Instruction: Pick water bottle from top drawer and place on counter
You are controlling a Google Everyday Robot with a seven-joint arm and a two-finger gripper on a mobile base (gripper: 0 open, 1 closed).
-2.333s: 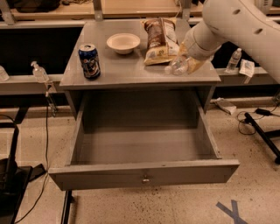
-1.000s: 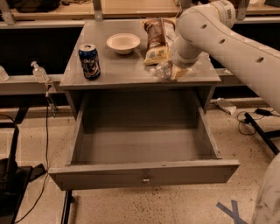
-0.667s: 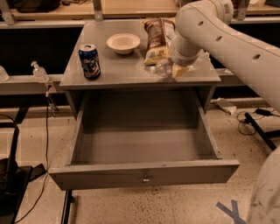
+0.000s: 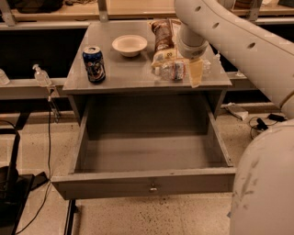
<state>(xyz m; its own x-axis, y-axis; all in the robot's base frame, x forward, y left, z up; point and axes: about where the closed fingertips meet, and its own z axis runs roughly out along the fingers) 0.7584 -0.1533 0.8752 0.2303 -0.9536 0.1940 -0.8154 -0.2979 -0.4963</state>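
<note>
1. the water bottle (image 4: 171, 70) lay on its side on the counter (image 4: 124, 75), toward the front right, just in front of the near end of the chip bag (image 4: 161, 34). it was out of the top drawer (image 4: 147, 181), so the carrying part of the task looked done.
2. the gripper (image 4: 186, 71) was down at the counter right beside the bottle, the white arm reaching in from the upper right. i could not tell whether it was grasping the bottle or had let go; it sat so close that either was possible. its low, close position fitted a set-down rather than a lift.
3. the drawer stood pulled fully out below the counter, its grey floor showing and the small metal lock (image 4: 153, 187) facing front. left open like that, it suggested nothing had been done about closing it.
4. the counter was a flat, smooth grey top. it also carried a blue soda can (image 4: 93, 64) near the left front and a pale bowl (image 4: 129, 45) toward the back, both well apart from the bottle.
5. beyond the cabinet ran a tan wooden shelf (image 4: 138, 8). a clear pump bottle (image 4: 41, 75) stood on a lower ledge to the left.
6. the floor (image 4: 151, 215) was speckled, with cables (image 4: 264, 124) trailing at the right, and part of the robot's white body (image 4: 262, 183) filled the lower right corner.
</note>
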